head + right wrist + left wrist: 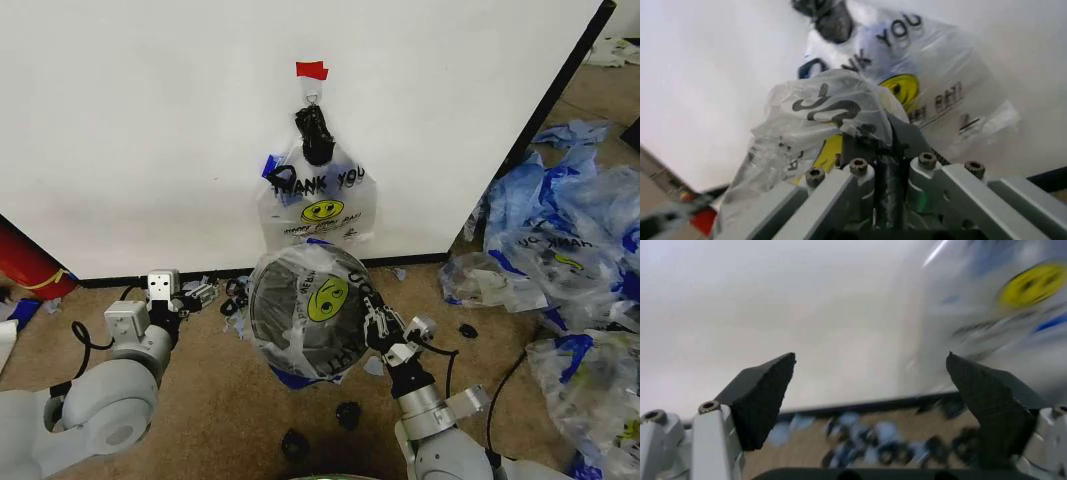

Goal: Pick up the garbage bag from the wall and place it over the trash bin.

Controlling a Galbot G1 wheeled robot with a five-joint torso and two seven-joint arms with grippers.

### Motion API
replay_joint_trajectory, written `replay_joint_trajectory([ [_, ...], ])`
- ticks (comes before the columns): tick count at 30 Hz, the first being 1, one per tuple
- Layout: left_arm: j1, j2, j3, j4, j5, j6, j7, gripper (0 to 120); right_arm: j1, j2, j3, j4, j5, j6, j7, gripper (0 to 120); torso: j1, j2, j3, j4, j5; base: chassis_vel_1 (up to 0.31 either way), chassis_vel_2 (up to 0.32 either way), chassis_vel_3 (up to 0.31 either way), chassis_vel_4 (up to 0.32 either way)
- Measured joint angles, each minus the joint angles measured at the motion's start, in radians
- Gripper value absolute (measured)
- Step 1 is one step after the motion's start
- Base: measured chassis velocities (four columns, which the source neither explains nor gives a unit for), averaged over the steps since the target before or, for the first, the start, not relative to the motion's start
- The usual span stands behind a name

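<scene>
The bag (312,318) hung from the right gripper above the bin (272,322), its yellow smiley face turned upward, so the pick from the wall (150,120) looked finished and the covering not yet begun. The film hung loose above the bin's mouth, not wrapped on the rim, with a blue scrap of trim poking out below. What remained, as a judgement, was opening the bag, fitting it over the bin and letting go.

The right gripper (375,325) was in the air above the bin's right side, touching the bag. In the right wrist view its fingers (870,150) were closed tight on a bunched fold of the clear plastic, black lettering crumpled just above them. So the bag was not on the bin, only pinched at that one edge.

The left gripper (190,296) was raised above the floor (200,400), to the left of the bin and apart from it, not touching the bag. Its jaws stood wide and held nothing; the left wrist view showed the wall and floor scraps between the two black pads (763,397).

A like bag hung from the hook (313,96) under the red tape (311,70), directly behind the bin. A heap (560,240) of blue-and-clear bags lay well off to the right.
</scene>
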Motion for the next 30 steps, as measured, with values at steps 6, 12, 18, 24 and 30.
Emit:
replay_joint_trajectory([
  [6,-0.007,0.015,-0.042,-0.146,-0.084,-0.019,0.041,91,0.018,0.026,0.026,-0.022,0.028,-0.005,-0.002,1,0.0,0.0,0.0,0.0002,0.0002,0.0,0.0,0.0,0.0],
  [12,-0.008,0.025,-0.097,-0.168,-0.178,-0.047,0.085,81,0.034,0.042,0.024,-0.03,0.038,-0.013,-0.003,1,0.0,0.0,0.0,0.0,-0.0005,0.0,0.0,0.0,0.0],
  [18,-0.01,0.04,-0.124,-0.168,-0.237,-0.072,0.12,58,0.048,0.052,0.02,-0.036,0.038,-0.022,-0.001,1,0.0,0.0,0.0,0.0001,-0.0002,0.0,0.0,0.0,0.0],
  [24,-0.01,0.033,-0.147,-0.165,-0.339,-0.097,0.163,35,0.066,0.065,0.003,-0.038,0.024,-0.04,0.014,1,0.0,0.0,0.0,0.0,-0.0003,0.0,0.0,0.0,0.0],
  [30,0.002,0.018,-0.116,-0.164,-0.372,-0.119,0.236,14,0.085,0.084,-0.007,-0.041,0.0,-0.057,0.023,1,0.0,0.0,0.0,0.0,-0.0004,0.0,0.0,0.0,0.0],
])
